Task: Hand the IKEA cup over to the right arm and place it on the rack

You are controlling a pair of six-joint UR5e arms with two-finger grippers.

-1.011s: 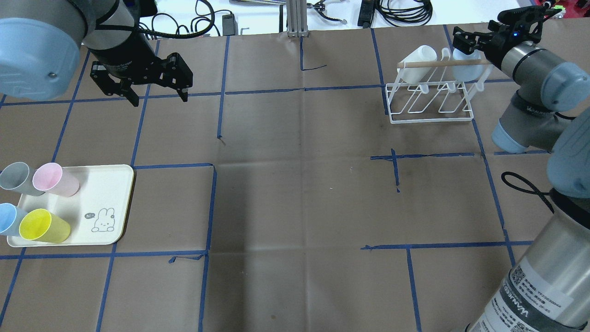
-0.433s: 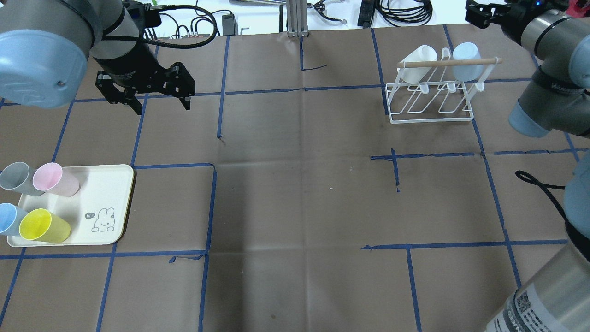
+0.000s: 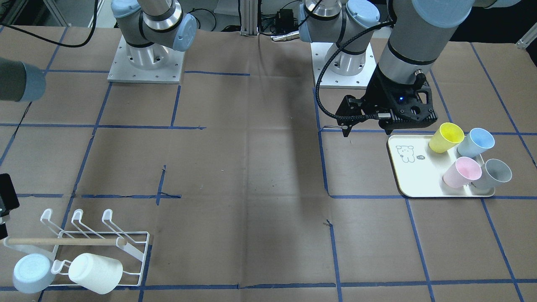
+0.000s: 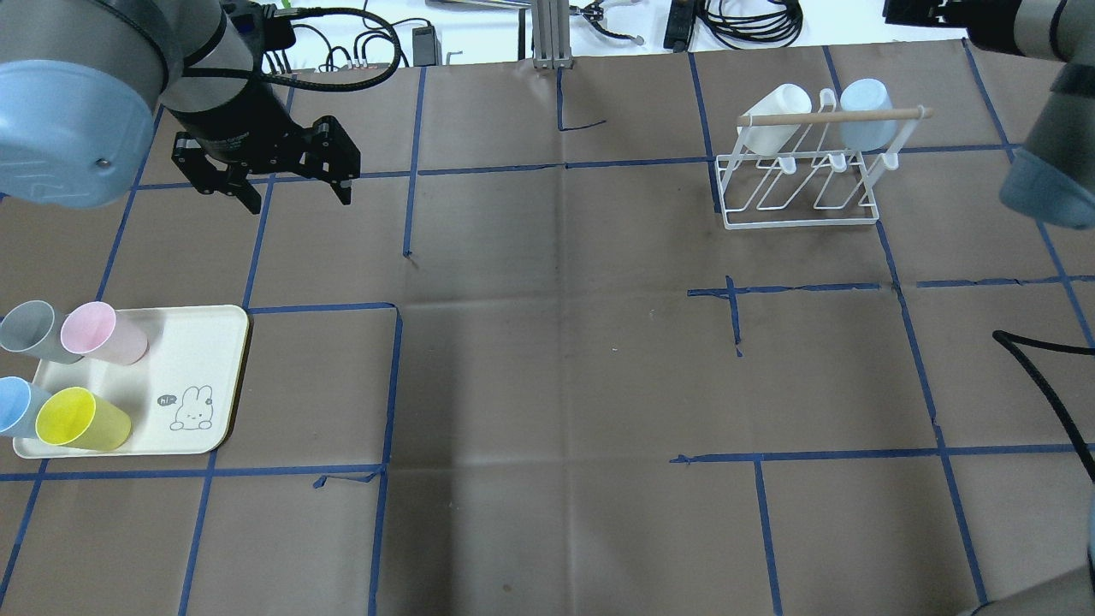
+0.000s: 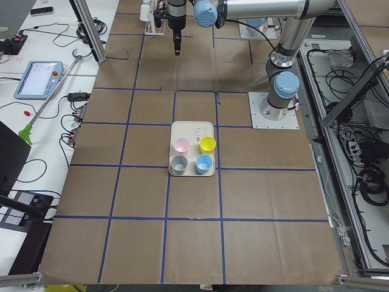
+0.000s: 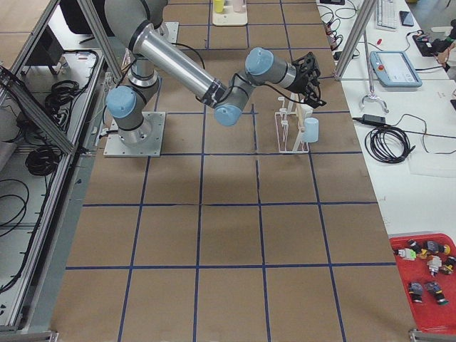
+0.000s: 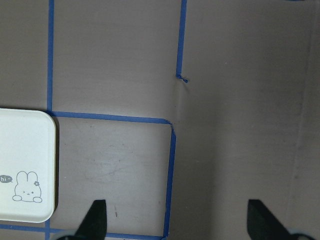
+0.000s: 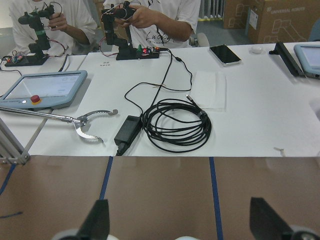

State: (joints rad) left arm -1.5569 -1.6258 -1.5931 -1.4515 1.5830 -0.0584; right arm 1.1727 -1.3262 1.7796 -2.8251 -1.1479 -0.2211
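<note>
Several cups lie on a cream tray (image 4: 201,355) at the left: yellow (image 4: 81,419), pink (image 4: 103,332), grey (image 4: 28,329) and blue (image 4: 15,406). My left gripper (image 4: 295,180) hangs open and empty above the table, beyond the tray's far right corner; the left wrist view shows its spread fingertips (image 7: 97,217) over bare paper. The white wire rack (image 4: 800,205) stands far right and holds a white cup (image 4: 772,115) and a light blue cup (image 4: 866,120). My right gripper (image 8: 180,225) is open and empty, beyond the rack near the table's far edge (image 6: 310,71).
The brown paper table top is marked with blue tape lines. Cables, a teach pendant (image 8: 42,90) and tools lie on the white bench beyond the far edge. The tray also shows in the front-facing view (image 3: 413,180) and in the left wrist view (image 7: 25,165).
My right gripper has drawn back from the light blue cup on the rack, up and toward the far right edge; the cup stays on the rack. My left gripper has shifted only slightly.
</note>
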